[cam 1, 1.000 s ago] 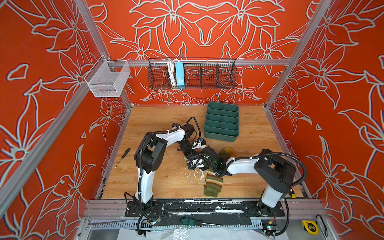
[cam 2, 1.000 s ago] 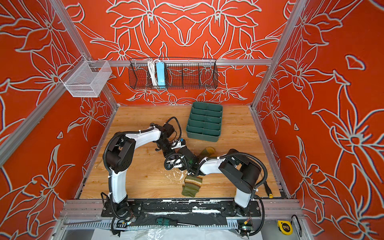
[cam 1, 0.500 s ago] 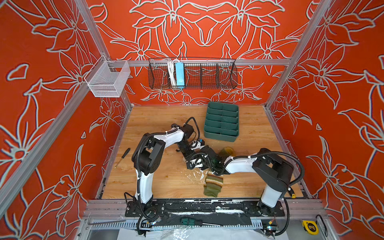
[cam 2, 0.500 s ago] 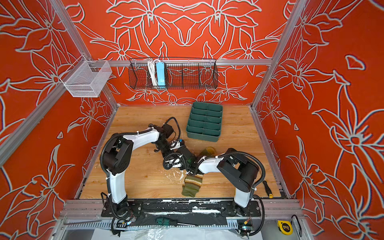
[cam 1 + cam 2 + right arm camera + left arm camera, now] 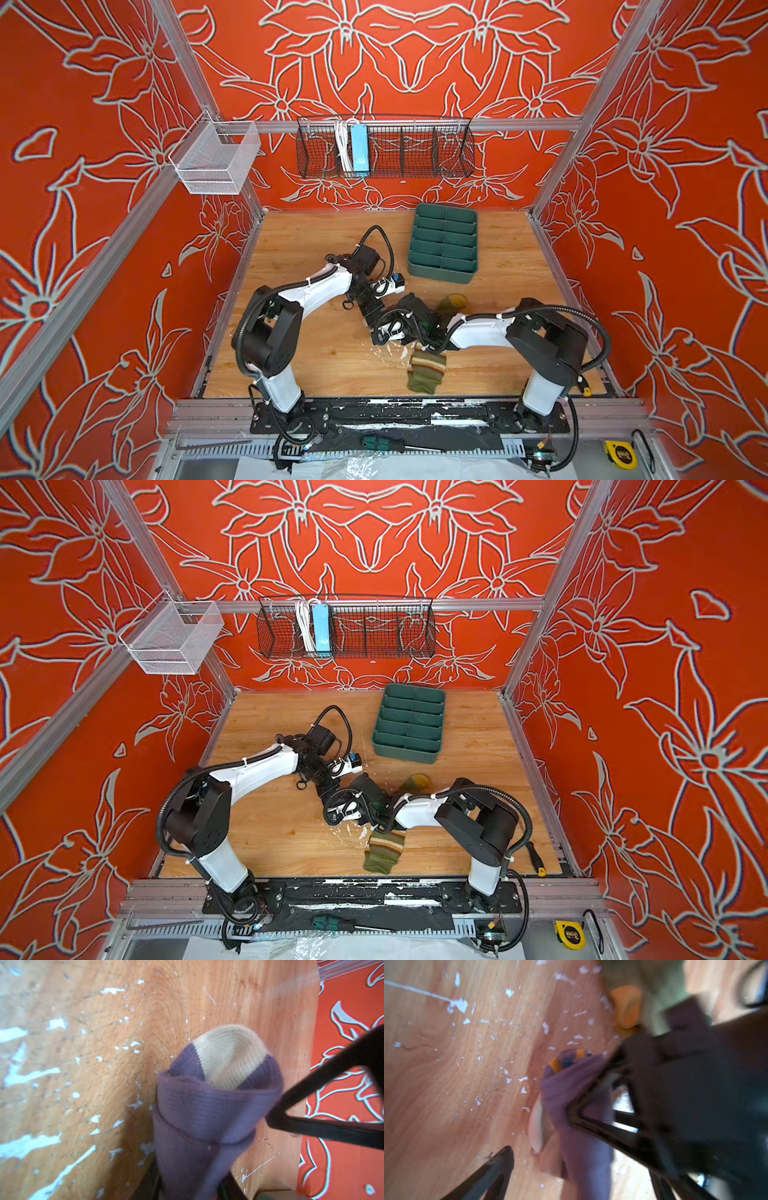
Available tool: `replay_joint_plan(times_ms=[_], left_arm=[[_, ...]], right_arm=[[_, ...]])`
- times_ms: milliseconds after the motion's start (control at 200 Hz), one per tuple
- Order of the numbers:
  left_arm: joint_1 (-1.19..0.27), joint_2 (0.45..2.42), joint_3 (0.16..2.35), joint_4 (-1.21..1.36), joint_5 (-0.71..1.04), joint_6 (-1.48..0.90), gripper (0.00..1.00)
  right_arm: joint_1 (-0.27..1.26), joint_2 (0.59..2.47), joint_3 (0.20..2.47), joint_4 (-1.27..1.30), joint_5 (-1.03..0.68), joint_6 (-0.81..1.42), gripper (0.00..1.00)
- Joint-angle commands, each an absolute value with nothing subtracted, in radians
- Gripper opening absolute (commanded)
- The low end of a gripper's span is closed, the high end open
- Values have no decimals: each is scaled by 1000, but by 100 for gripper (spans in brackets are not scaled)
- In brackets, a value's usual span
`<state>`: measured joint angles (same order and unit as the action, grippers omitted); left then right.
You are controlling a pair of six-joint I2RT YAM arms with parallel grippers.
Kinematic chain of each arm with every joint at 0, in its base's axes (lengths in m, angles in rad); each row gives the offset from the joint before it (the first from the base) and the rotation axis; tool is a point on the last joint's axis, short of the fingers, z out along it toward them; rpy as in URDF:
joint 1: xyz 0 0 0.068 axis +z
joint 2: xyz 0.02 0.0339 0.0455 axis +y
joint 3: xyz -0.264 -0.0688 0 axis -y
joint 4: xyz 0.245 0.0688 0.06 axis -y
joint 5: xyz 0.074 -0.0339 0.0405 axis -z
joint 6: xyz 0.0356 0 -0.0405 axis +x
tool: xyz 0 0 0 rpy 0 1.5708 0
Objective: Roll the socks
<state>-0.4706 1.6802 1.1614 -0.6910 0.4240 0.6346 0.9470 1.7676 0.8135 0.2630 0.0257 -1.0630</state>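
The right gripper (image 5: 209,1132) pinches the part-rolled purple sock (image 5: 207,1109) at the centre of the table (image 5: 316,365), the left gripper (image 5: 576,1153) gaping open over it; the olive sock (image 5: 428,370), at 5 o'clock, lies flat, unrolled.

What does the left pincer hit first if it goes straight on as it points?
Probably the purple ribbed knit sock with cream toe, bunched just ahead of the open left pincer; the wooden tabletop lies beyond. Blur leaves depth unclear.

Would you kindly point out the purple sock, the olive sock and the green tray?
purple sock (image 5: 207,1115): right wrist view, folded purple band.
olive sock (image 5: 428,362): in a top view, striped part.
green tray (image 5: 440,275): in a top view, front wall.
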Motion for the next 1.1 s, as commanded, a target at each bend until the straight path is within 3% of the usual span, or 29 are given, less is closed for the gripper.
replay_joint_plan(times_ms=[0,75,255,385,515,701,801,916,1091], left_arm=[[-495,1552,1082,-619,415,606,99],[-494,1449,999,-471,257,566,99],[-493,1251,858,-161,-343,571,99],[-481,1115,854,-86,-533,664,99],[-480,885,876,-192,-397,649,99],[-481,596,886,-490,243,744,99],[-481,575,907,-623,427,748,99],[-503,631,912,-731,437,765,98],[-682,680,766,-646,189,909,97]], right_arm=[[938,1806,802,48,43,-1007,0],[936,1799,816,0,30,-1001,0],[925,1827,963,-308,-61,-944,0],[918,1900,1114,-548,-130,-906,0],[899,1950,1223,-698,-213,-881,0],[853,2010,1359,-847,-311,-877,0],[816,2058,1431,-919,-368,-875,0],[776,2127,1523,-1003,-426,-877,0],[735,2231,1647,-1118,-445,-896,0]])
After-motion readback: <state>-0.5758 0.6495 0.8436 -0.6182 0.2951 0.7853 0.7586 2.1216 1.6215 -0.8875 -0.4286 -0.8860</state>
